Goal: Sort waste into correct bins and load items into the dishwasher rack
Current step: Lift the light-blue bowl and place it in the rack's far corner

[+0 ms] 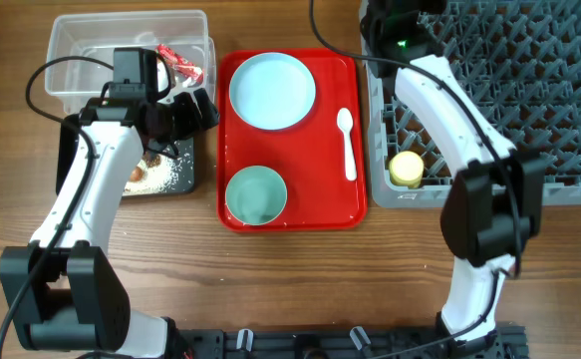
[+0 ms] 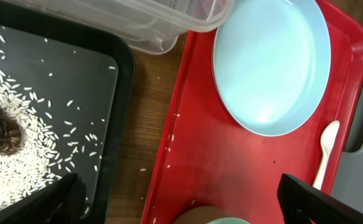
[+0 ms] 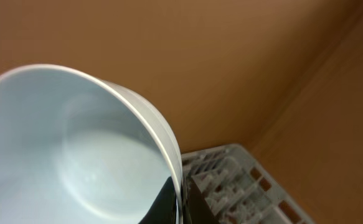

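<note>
My left arm (image 1: 89,175) and right arm (image 1: 451,102) show white shells with black joints, black cables (image 1: 33,80) looping off, and one green light (image 1: 403,43) on the right.

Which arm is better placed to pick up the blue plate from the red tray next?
Left. The left gripper is open, empty, near the plate; the right gripper holds the pale blue bowl over the rack.
</note>
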`<action>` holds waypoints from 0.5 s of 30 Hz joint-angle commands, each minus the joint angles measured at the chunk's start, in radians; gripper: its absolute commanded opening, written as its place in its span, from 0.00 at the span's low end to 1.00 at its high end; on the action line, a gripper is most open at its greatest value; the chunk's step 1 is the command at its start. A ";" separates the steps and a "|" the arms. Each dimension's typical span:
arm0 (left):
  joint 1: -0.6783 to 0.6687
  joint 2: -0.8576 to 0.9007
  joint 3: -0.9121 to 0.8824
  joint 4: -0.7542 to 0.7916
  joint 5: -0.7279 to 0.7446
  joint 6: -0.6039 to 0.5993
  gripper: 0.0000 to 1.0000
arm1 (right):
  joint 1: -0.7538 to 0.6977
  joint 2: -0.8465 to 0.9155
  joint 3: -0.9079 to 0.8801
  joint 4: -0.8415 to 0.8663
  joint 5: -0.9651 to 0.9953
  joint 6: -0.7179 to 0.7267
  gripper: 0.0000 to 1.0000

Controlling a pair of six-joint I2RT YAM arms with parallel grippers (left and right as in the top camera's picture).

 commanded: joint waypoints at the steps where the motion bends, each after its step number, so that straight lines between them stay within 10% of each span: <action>1: 0.005 -0.018 -0.001 0.001 0.005 0.002 1.00 | -0.047 0.117 0.007 0.171 0.038 -0.313 0.04; 15: 0.005 -0.018 -0.001 0.001 0.005 0.002 1.00 | -0.038 0.267 0.007 0.068 0.013 -0.413 0.04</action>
